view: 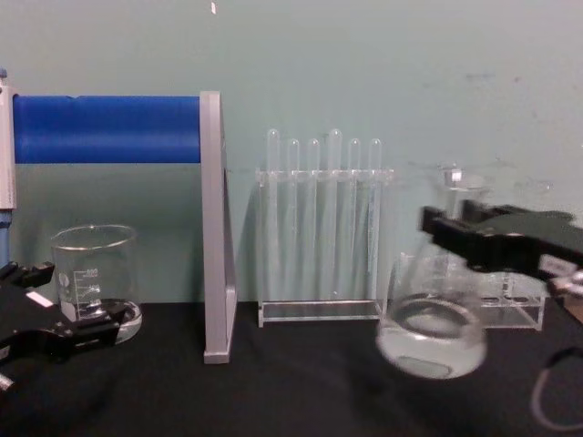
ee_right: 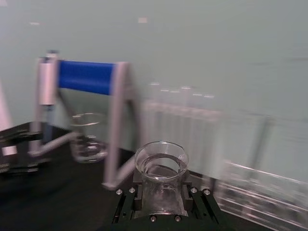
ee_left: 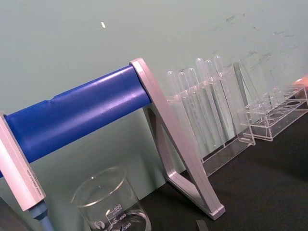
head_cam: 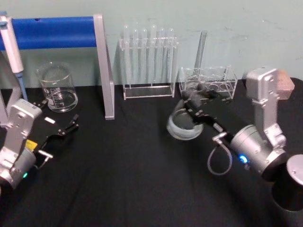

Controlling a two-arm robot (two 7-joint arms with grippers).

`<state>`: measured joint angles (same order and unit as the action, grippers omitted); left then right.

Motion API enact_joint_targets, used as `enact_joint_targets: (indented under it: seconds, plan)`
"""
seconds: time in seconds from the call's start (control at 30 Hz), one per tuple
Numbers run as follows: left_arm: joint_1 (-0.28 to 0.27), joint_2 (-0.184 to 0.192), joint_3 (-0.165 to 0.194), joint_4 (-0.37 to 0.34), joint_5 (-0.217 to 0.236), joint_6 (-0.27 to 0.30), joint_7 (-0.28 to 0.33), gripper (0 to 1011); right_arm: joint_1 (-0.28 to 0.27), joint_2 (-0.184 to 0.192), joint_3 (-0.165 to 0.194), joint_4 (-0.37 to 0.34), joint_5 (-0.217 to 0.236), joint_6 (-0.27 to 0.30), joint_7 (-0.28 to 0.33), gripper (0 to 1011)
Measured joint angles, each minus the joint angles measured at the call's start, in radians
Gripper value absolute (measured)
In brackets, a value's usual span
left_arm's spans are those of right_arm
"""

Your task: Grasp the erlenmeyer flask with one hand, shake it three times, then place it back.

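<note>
Erlenmeyer flask [view: 430, 332] was clamped at neck by right gripper [head_cam: 193, 101] fingers, centre-right; small, firm shakes were advised. Left gripper [head_cam: 70, 126] was parked lower-left, fingers apart.

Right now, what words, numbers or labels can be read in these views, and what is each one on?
"400" and "300": scale printed on the beaker.
The number above them: "500" or "600", too blurred to tell which.
Round mark beside the scale: too small to read.
White tag on the left gripper: no text to be made out.
Pale label on the right gripper, which holds the flask: blurred, unreadable.
</note>
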<state>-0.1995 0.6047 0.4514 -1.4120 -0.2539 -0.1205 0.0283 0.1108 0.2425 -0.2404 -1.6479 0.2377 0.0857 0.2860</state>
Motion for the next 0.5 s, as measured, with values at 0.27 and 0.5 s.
enact_joint_targets:
  seconds: [0.27,0.5]
  plan:
    - [0.000,0.000,0.000,0.000,0.000,0.000,0.000,1001,0.016,0.017,-0.085,-0.001,0.024,-0.005,0.077,450]
    - [0.000,0.000,0.000,0.000,0.000,0.000,0.000,1001,0.019,0.031,-0.116,-0.011,0.041,-0.009,0.087,449]
